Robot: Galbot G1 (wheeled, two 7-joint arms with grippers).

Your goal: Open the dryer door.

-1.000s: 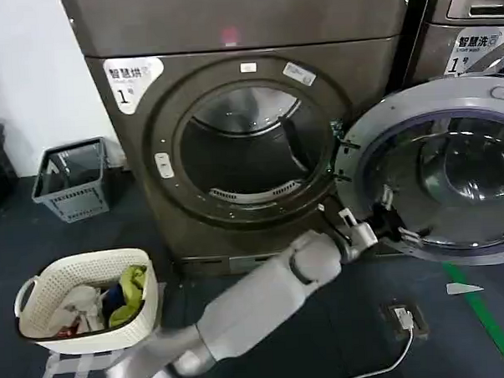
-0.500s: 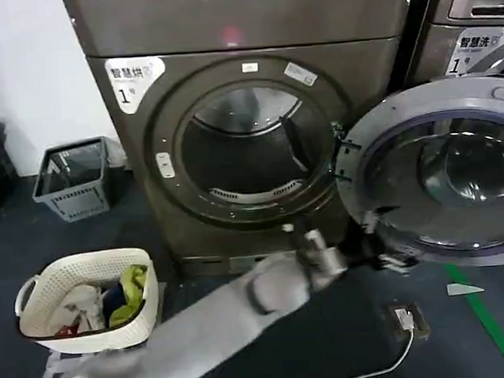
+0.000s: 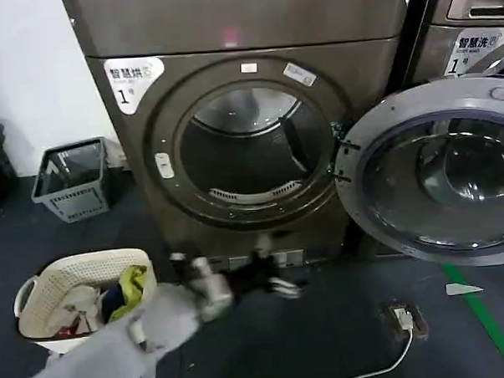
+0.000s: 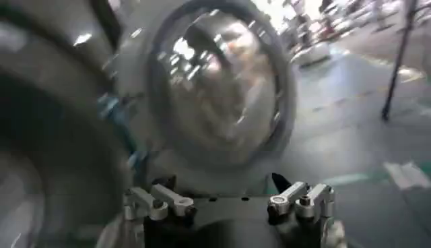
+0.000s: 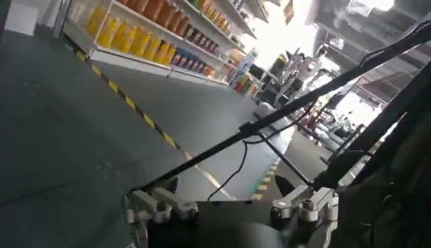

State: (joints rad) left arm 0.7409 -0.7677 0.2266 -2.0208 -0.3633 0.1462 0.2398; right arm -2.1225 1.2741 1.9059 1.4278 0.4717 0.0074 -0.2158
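One dryer door (image 3: 440, 174), standing wide open to the right of the round drum opening (image 3: 248, 147) and hinged on its left edge just beside that opening. Grey plastic inner face and bulging dark glass turned toward the head camera, outer chrome side facing away. Round, so no real long axis; hinge line upright, disc roughly upright too, free edge running off the right border of the head view. One left hand (image 3: 268, 280), blurred, low in front of the dryer's base panel (image 3: 238, 256), below the drum opening and well apart from the door; arm reaching in from the lower left. Fingers (image 4: 158, 202) spread in the left wrist view, nothing between them, a round glass-and-ring shape beyond. One right hand (image 5: 229, 205), likewise spread and empty, over dark floor (image 5: 74, 135) with a yellow-and-black striped line, black cables (image 5: 269, 121) crossing ahead and shelves of bottles (image 5: 155, 40) far off. Two baskets on the floor to the dryer's left: one grey crate (image 3: 72, 184) by the wall, one white laundry basket (image 3: 81, 297) holding clothes, nearer the robot. One neighbouring machine (image 3: 471, 29) at the upper right, behind the open door. One floor socket (image 3: 406, 318) with a white cable, below the door.
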